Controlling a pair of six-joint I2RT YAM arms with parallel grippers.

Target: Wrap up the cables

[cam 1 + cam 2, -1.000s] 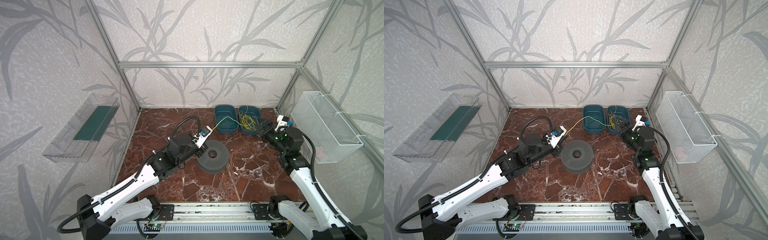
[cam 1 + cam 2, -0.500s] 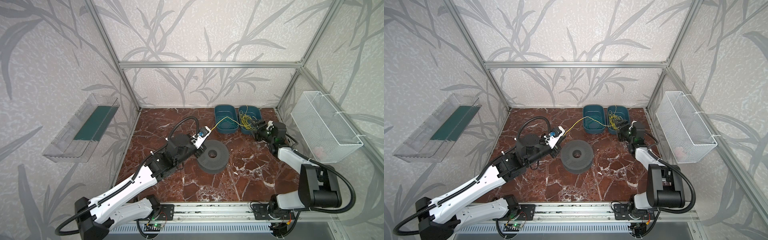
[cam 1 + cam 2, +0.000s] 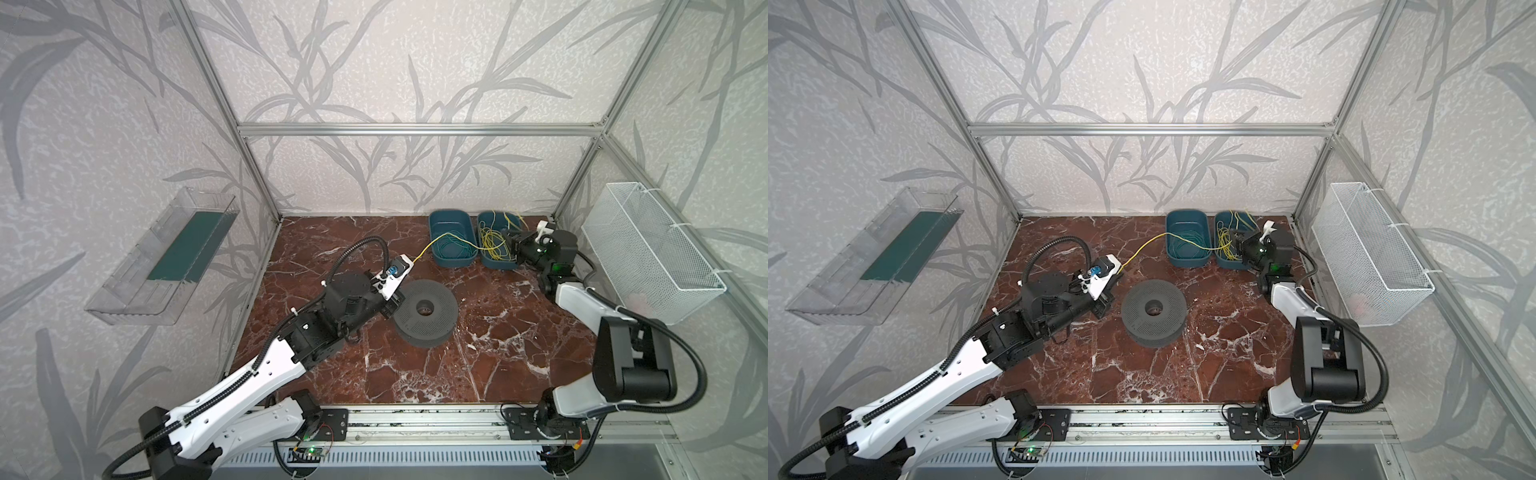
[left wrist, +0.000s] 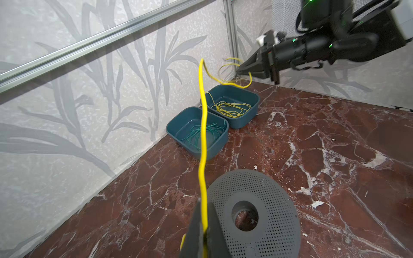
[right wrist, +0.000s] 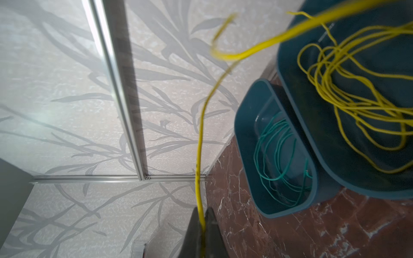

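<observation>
The left tool [image 4: 203, 208] is clenched on the yellow cable [image 4: 202, 125] just beside the grey perforated spool [image 3: 426, 307], at its left edge; the right tool [image 5: 202, 212] is pinched shut on what looks like the same strand, well beyond the spool, above the teal bin [image 3: 496, 262] that stands farther from it; the rest of the cable lies loosely coiled in that bin; the held span arches over the nearer bin [image 3: 451, 261], which holds green wire [image 4: 196, 136].

The step seems to be drawing out a length to lay around the spool; it probably goes best with the left tool as a low anchor at the spool's side and the right tool lifting gently; a hard pull could snag loops, drag the bin across the tabletop [image 3: 519, 340], or slip so thin a wire from the grip.
</observation>
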